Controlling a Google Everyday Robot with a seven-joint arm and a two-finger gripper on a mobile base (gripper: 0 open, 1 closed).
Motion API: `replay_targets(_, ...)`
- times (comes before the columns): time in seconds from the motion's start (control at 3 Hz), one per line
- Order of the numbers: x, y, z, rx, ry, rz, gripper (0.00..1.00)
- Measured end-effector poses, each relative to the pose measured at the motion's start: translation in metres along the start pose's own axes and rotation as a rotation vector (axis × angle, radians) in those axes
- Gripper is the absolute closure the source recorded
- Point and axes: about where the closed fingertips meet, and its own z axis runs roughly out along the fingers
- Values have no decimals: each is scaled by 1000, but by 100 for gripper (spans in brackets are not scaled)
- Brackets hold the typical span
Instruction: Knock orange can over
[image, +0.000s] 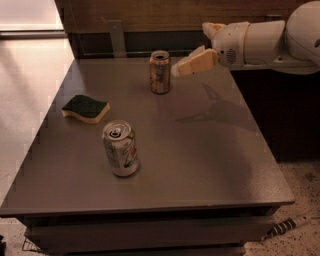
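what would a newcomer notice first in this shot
The big white arm reaching in from the upper right, its gripper hovering just right of the upright orange can near the far edge of the grey table. Nearer the front stands a white can, and a green and yellow sponge lies at the left.

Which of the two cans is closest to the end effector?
The orange can at the back, right beside the end effector; the white can stands much nearer the camera.
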Motion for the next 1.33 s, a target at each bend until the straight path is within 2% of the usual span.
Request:
replay_targets(0.33, 4, -29, 30, -1, -80, 26, 0)
replay_targets(0.67, 17, -41, 53, -10, -129, 63, 0)
replay_targets(1.0, 31, -40, 70, -19, -160, 105, 0)
replay_targets(1.33, 54, -20, 101, -51, -191, 172, 0)
